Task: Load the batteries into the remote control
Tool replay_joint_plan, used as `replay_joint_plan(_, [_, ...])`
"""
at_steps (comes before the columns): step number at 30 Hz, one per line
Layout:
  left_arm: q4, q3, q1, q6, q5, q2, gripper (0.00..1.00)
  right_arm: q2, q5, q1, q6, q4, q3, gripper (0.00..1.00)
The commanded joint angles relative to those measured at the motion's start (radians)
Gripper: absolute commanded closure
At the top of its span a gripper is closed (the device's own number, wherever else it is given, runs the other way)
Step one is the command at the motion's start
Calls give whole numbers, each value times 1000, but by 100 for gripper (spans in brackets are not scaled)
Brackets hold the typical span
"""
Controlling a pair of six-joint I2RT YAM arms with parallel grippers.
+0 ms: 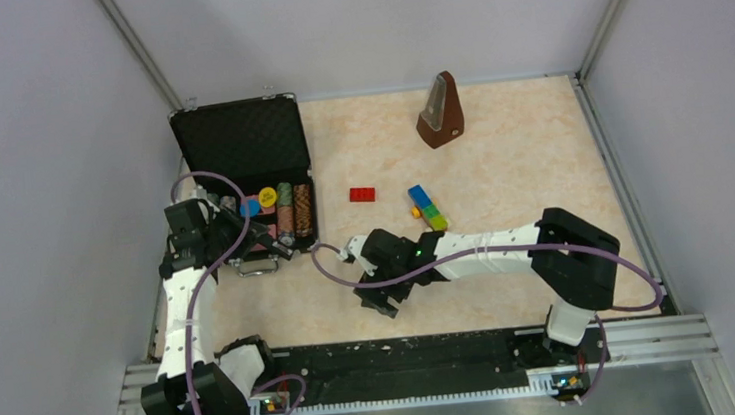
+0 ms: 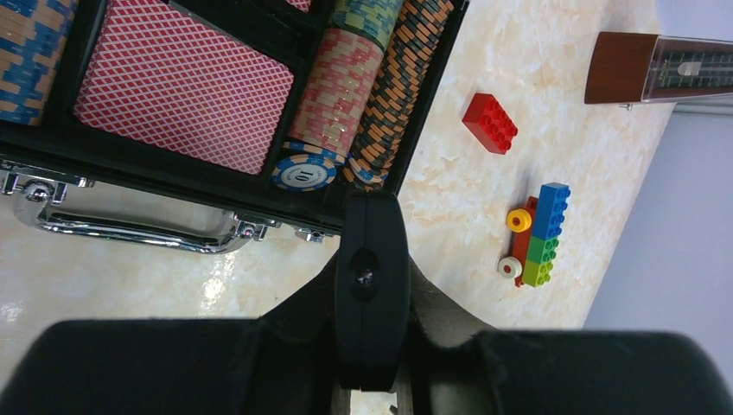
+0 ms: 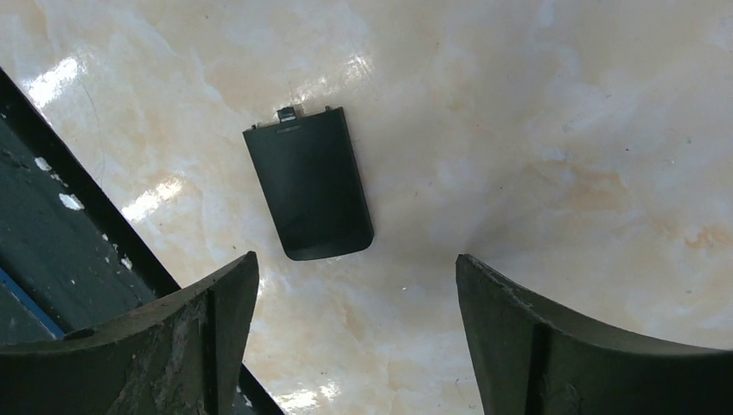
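Note:
My left gripper (image 2: 373, 270) is shut on the remote control (image 2: 372, 232), a slim black bar seen end-on that sticks out past the fingers toward the case. From above, the left gripper (image 1: 236, 222) holds the remote control (image 1: 268, 238) over the front of the open case. My right gripper (image 3: 356, 259) stands open over the table with nothing between its fingers. A small black cover piece (image 3: 309, 183) lies flat on the table just beyond its left finger. From above, the right gripper (image 1: 376, 295) is low at the table's near middle. The batteries are out of view.
An open black case (image 1: 242, 143) with poker chips and cards (image 2: 186, 95) stands at the left. A red brick (image 1: 363, 194), a toy-brick train (image 1: 428, 207) and a brown metronome (image 1: 440, 111) lie further back. The black rail (image 3: 52, 242) runs along the near edge.

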Motion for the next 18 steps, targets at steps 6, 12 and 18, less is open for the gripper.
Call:
replay_joint_plan(6, [15, 19, 9, 14, -31, -20, 100, 73, -15, 22, -187, -83, 138, 23])
replay_joint_plan(12, [16, 17, 11, 13, -37, -15, 100, 127, 31, 56, -201, -89, 159, 29])
replay_joint_plan(18, [20, 19, 15, 14, -38, -7, 100, 169, 83, 86, -202, -116, 167, 44])
